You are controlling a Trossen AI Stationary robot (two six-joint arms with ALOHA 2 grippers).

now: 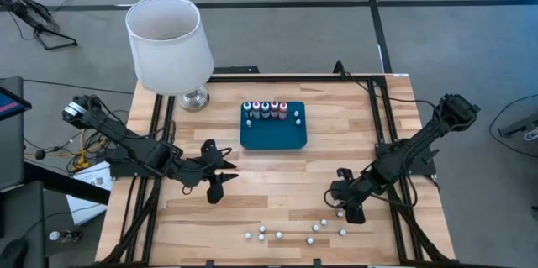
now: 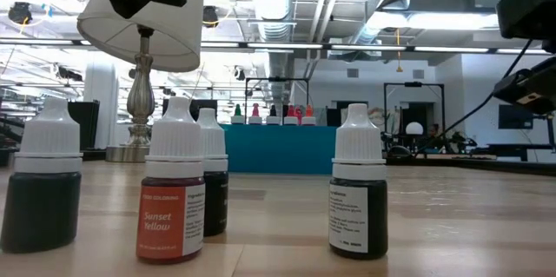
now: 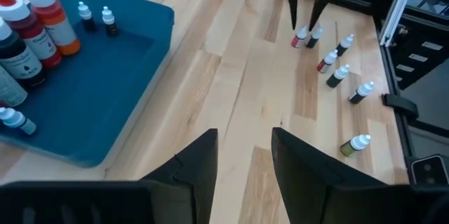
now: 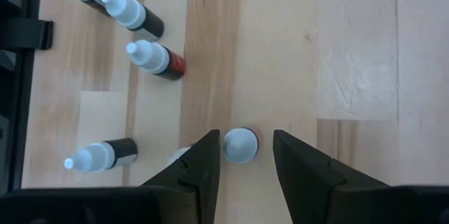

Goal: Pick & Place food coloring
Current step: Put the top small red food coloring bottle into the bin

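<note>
The right gripper [image 4: 244, 155] points down at the bench [image 1: 277, 176] with its fingers parted — a white-capped bottle [image 4: 240, 144] stands between the tips, but no finger touches it, so nothing is grasped. Just beside that gripper more small food coloring bottles [image 4: 153, 58] stand scattered on the wood. The left gripper [image 3: 243, 155] hovers over bare bench, fingers apart and empty. Ahead of it and off to one side sits the teal tray [image 3: 105, 90] — larger bottles [image 3: 42, 20] line its far edge, with a few tiny ones beside them.
</note>
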